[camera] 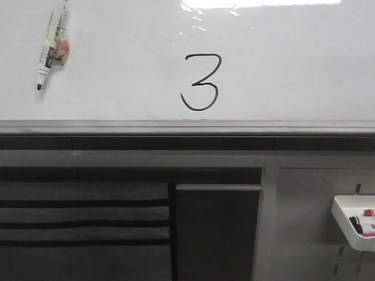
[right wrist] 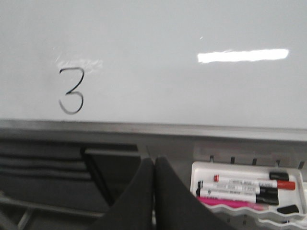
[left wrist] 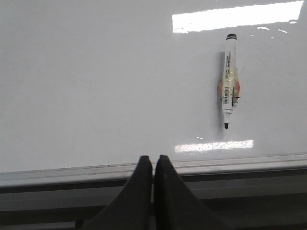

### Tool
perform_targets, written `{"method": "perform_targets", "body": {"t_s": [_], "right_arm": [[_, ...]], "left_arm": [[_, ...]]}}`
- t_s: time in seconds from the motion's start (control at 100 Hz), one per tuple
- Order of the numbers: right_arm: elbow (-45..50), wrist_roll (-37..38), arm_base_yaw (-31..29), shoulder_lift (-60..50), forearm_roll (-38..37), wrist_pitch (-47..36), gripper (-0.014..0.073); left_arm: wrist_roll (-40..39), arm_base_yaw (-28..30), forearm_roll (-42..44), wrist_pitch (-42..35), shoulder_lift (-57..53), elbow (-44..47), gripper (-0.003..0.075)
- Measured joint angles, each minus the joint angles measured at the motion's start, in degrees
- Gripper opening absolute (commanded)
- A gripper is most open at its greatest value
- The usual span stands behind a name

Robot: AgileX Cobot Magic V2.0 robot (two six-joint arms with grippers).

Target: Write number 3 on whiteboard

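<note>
A black hand-drawn number 3 [camera: 202,82] stands on the whiteboard [camera: 281,64], just above its grey rail [camera: 187,127]. It also shows in the right wrist view [right wrist: 72,91]. A marker [camera: 51,48] hangs tip down on the board at the upper left; it shows in the left wrist view too [left wrist: 229,81]. My left gripper [left wrist: 153,160] is shut and empty, low in front of the rail, apart from the marker. My right gripper [right wrist: 153,162] is shut and empty, below the rail beside the marker tray. Neither gripper shows in the front view.
A white tray [camera: 343,219] with several markers hangs on the grey slotted panel at the lower right; it shows in the right wrist view [right wrist: 196,175]. Dark slots and a grey panel [camera: 217,228] lie under the rail.
</note>
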Motion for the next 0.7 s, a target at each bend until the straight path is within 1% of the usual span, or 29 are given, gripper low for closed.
{"method": "perform_targets", "body": {"t_s": [0.14, 0.23, 0.3, 0.42, 0.54, 0.7], "right_arm": [[12.05, 0.00, -8.19, -5.78, 0.62, -14.73, -0.0074], [19.60, 0.00, -12.37, -9.08, 3.11, -21.89, -0.0074], [24.71, 0.00, -13.80, -10.95, 3.90, -27.23, -0.0074], [32.03, 0.00, -13.98, -12.56, 4.27, -36.05, -0.0074], [33.74, 0.00, -13.98, -12.69, 4.49, -39.98, -0.0074], [33.74, -0.10, -13.98, -12.77, 4.49, -40.53, -0.0074]], "left_arm": [[0.00, 0.00, 0.00, 0.00, 0.00, 0.00, -0.0018], [0.00, 0.00, 0.00, 0.00, 0.00, 0.00, -0.0018], [0.00, 0.00, 0.00, 0.00, 0.00, 0.00, -0.0018], [0.00, 0.00, 0.00, 0.00, 0.00, 0.00, -0.0018], [0.00, 0.00, 0.00, -0.11, 0.00, 0.00, -0.0018], [0.00, 0.00, 0.00, -0.11, 0.00, 0.00, -0.0018]]}}
